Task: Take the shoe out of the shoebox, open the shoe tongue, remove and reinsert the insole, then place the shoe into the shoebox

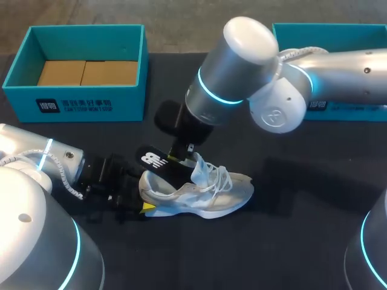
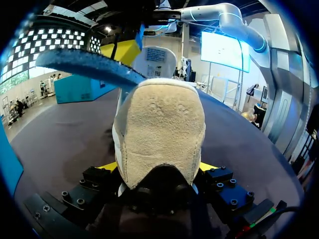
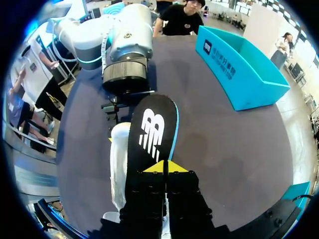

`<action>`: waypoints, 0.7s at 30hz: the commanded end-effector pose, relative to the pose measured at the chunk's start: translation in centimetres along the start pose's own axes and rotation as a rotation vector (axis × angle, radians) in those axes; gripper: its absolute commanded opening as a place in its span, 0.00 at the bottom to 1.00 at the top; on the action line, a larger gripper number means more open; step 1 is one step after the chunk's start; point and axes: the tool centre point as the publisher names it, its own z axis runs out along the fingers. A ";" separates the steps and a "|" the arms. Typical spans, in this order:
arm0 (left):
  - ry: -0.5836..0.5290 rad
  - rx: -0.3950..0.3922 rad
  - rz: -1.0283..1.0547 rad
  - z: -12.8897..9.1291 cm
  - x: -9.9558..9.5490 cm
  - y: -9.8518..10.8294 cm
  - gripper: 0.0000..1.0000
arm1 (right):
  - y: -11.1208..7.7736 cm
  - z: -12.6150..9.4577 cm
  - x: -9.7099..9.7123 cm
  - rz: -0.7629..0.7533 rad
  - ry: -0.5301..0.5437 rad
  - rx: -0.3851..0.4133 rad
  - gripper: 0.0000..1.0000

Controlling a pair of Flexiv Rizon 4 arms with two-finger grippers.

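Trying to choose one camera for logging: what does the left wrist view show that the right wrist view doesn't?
Left wrist only: the shoe, its beige heel clamped by the left gripper, and the insole from its blue underside. Right wrist only: the insole's black, logo-printed top and the left arm. Both: shoe, insole, the right gripper holding the insole, a teal shoebox.

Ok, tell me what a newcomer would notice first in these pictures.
The white shoe lies in the middle of the dark table, its heel clamped between the left gripper's fingers. Just above the heel end, the right gripper pinches the black insole. An open teal shoebox stands at the far left.
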 end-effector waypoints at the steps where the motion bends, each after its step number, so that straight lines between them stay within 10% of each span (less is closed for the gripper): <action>1: 0.000 -0.003 0.000 0.3 -0.1 0.2 0.00 | 0.3 0.0 0.1 0.002 -0.002 0.005 0.00; 21: 0.000 -0.003 0.000 0.3 -0.1 0.2 0.00 | 0.5 -4.5 0.6 0.006 -0.051 0.024 0.00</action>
